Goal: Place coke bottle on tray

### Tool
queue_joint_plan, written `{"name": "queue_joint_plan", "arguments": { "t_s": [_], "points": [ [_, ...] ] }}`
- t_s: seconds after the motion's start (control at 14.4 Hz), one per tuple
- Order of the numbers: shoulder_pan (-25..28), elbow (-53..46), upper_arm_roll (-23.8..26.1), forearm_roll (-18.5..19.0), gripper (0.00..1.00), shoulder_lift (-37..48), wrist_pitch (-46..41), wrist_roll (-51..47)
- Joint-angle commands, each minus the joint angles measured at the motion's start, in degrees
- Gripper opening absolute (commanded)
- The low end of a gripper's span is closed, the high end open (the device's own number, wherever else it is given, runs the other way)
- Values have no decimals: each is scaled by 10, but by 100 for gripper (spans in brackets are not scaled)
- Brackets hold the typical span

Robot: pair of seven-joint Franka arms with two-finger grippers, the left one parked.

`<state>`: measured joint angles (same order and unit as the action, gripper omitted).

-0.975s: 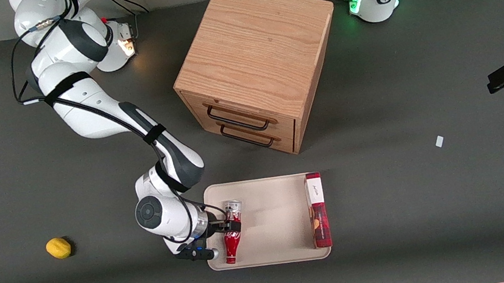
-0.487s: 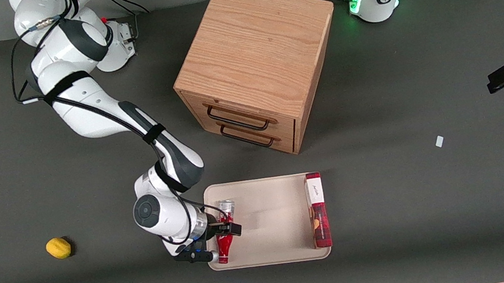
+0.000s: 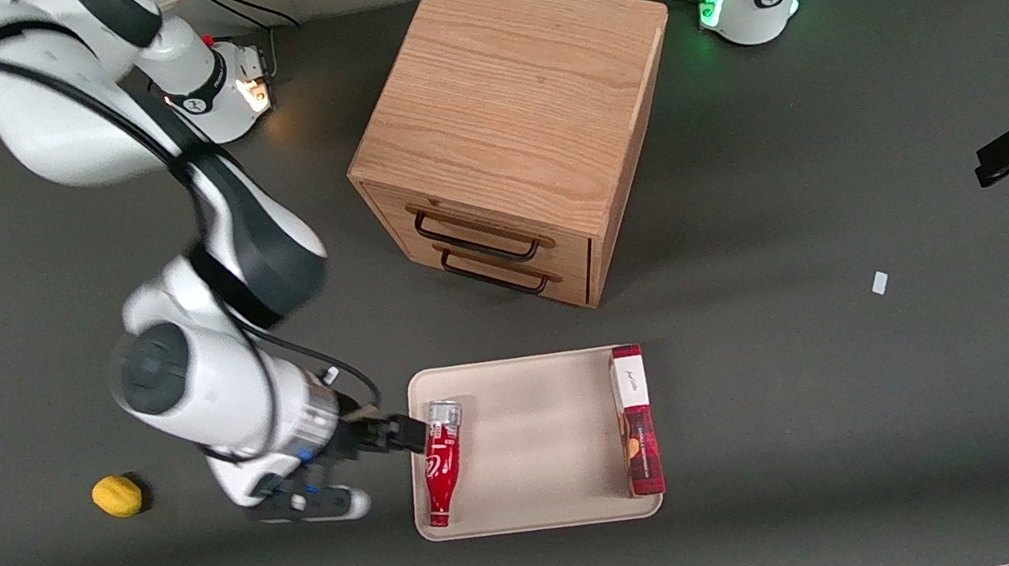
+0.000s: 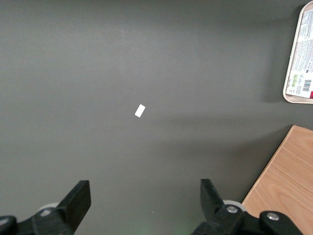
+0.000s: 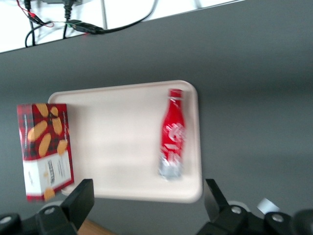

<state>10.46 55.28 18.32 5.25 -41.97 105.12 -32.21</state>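
I see the coke bottle (image 3: 443, 462) lying flat on the tray (image 3: 541, 516); my hand (image 3: 411, 433), released, hovers beside it. Task looks done.

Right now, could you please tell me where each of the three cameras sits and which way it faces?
Front view: high, looking down at the grey table; the open gripper hangs beside the slim red coke bottle.
Right wrist view: looks down between its fingers at the flat beige tray.
Left wrist view: faces bare table and a small white scrap.
All share the red-and-white box.
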Motion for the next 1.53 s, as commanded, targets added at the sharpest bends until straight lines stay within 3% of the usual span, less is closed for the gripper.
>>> {"name": "queue_joint_plan", "arguments": {
  "t_s": [0.0, 0.14, 0.28, 0.56, 0.77, 1.46],
  "points": [
    [-40, 35, -7, 5, 100, 107, -145, 6],
    [-49, 38, -33, -2, 100, 168, -261, 19],
    [-63, 73, -65, -28, 100, 239, -316, 56],
    [-62, 295, -165, -75, 100, 429, -292, 124],
    [-62, 443, -177, -76, 100, 535, -236, 131],
    [-56, 417, -179, -71, 100, 513, -247, 132]
  ]
}}
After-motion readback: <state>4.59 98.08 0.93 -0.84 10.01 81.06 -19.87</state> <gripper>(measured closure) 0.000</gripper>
